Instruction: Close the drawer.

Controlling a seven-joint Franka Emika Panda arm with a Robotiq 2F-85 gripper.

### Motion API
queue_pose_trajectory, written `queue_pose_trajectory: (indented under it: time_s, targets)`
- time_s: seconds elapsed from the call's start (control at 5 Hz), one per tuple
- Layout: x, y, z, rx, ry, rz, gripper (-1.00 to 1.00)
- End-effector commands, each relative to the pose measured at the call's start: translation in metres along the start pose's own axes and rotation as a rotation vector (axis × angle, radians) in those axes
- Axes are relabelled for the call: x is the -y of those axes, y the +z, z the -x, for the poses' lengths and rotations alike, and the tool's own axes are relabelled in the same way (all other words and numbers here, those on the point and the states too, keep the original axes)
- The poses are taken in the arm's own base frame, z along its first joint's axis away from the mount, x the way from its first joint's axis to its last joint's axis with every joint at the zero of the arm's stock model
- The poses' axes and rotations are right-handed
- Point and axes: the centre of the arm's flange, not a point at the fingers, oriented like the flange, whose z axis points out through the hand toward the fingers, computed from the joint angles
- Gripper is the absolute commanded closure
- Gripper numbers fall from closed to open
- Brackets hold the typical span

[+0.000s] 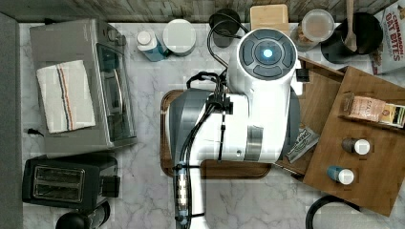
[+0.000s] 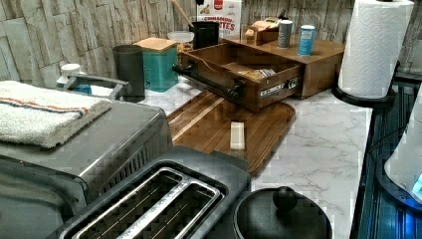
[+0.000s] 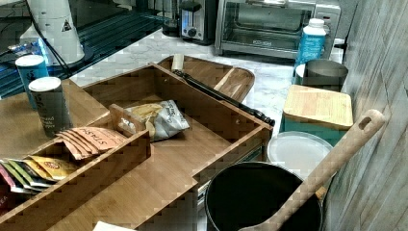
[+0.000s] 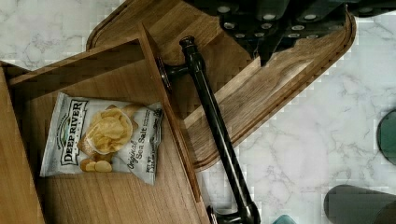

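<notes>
Little of the gripper (image 4: 273,32) can be made out: in the wrist view it is a dark underside with bright screw heads, cut off by the frame edge, and I cannot tell whether it is open or closed. It hangs above the cutting board (image 4: 280,88), near the drawer's black bar handle (image 4: 215,130) and not touching it. In the top view the white arm (image 1: 253,95) covers the gripper, most of the board and the drawer's front.

The drawer (image 2: 234,62) is pulled well out of its wooden unit. Its front wall and handle overhang the near end of the board. Inside lies a chip bag (image 4: 105,135), flat on the drawer floor beside the front wall. In the right view the end of the packet box hides part of the bag (image 3: 161,118).

A small pale wooden block (image 2: 237,135) lies on the board, apart from the drawer.

Two bottles (image 2: 293,35) stand on the unit's top panel (image 1: 372,143), which is cut off at the top view's right. A box of packets (image 3: 72,139) sits on the top panel too.

Bare marble counter (image 1: 143,191) lies open between the board and the toaster oven (image 1: 81,86) on the top view's left. A paper towel roll (image 2: 375,45) stands just beside the unit at the left view's right.
</notes>
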Motion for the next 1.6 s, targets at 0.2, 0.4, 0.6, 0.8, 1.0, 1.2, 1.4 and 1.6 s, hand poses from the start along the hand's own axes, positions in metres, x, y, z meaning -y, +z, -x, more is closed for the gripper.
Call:
queue_pose_trajectory:
  time_s: [0.2,0.4,0.6,0.8,1.0,1.2,1.4,1.6]
  targets:
    - [-0.002,-0.003,-0.002,-0.009,0.002,0.002,1.00]
    - [-0.002,-0.003,-0.002,-0.009,0.002,0.002,1.00]
    - [0.015,0.022,-0.013,-0.023,-0.042,0.036,1.00]
    - [0.028,0.038,-0.023,-0.025,-0.091,0.051,1.00]
    - [0.040,0.051,-0.033,-0.021,-0.129,0.054,1.00]
    - [0.049,0.061,-0.032,-0.070,-0.132,0.026,1.00]
    - [0.060,0.068,-0.029,-0.114,-0.109,-0.009,1.00]
    - [0.072,0.080,-0.039,-0.133,-0.102,-0.015,1.00]
